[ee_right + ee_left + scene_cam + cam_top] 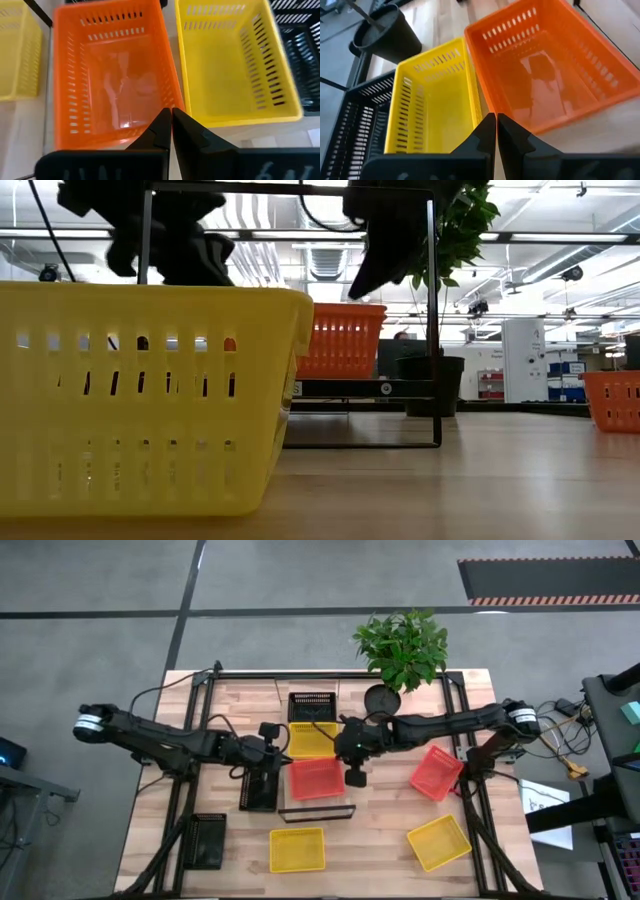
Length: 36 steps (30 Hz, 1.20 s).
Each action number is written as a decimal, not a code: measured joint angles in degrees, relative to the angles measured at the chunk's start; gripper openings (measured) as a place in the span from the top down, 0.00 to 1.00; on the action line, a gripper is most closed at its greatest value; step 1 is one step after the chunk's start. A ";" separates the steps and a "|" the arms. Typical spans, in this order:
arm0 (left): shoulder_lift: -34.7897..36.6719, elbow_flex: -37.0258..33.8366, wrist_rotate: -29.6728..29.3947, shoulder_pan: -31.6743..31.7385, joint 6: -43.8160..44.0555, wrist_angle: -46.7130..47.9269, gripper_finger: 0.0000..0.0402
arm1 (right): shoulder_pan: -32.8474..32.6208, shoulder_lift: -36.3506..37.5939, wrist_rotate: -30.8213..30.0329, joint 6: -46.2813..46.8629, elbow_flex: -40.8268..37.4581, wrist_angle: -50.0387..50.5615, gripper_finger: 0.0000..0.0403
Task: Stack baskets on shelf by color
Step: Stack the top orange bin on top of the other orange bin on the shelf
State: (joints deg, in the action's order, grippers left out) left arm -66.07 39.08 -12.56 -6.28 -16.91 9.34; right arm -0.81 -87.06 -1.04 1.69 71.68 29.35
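A black basket (312,705), a yellow basket (313,740) and a red basket (317,778) stand in a row on the shelf (360,388), whose thin black frame (316,810) ends toward the near edge. My left gripper (496,120) is shut and hovers by the left side of the row, where the yellow (432,107) and red (545,65) baskets meet. My right gripper (169,114) is shut and hovers over the right rim of the red basket (115,75). In the low view the right one hangs above the red basket (340,340), the left one further left.
Loose on the table lie a red basket (437,772) at the right, yellow baskets (438,842) (297,849) near the front, and black baskets (260,785) (205,840) at the left. A potted plant (400,650) stands at the far edge.
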 joint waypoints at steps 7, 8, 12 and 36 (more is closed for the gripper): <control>-1.23 -2.00 -0.02 1.27 0.00 -3.06 1.00 | 1.33 -2.51 -0.02 -1.37 -1.36 -2.78 0.98; -1.30 -2.00 0.00 1.30 0.00 -3.23 1.00 | 1.54 -2.99 -0.02 -1.70 -1.37 -2.88 0.98; -1.32 -1.97 0.02 1.35 0.00 -3.82 1.00 | 2.36 -3.94 -0.01 -3.06 -1.41 -3.42 0.98; -1.32 -2.98 4.33 1.35 1.42 -4.70 1.00 | 2.82 -3.88 3.06 -1.97 -1.64 -2.56 0.98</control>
State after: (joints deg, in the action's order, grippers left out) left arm -67.40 36.10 -8.23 -4.93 -15.49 4.64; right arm 2.02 -90.94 2.02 -0.28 70.04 26.79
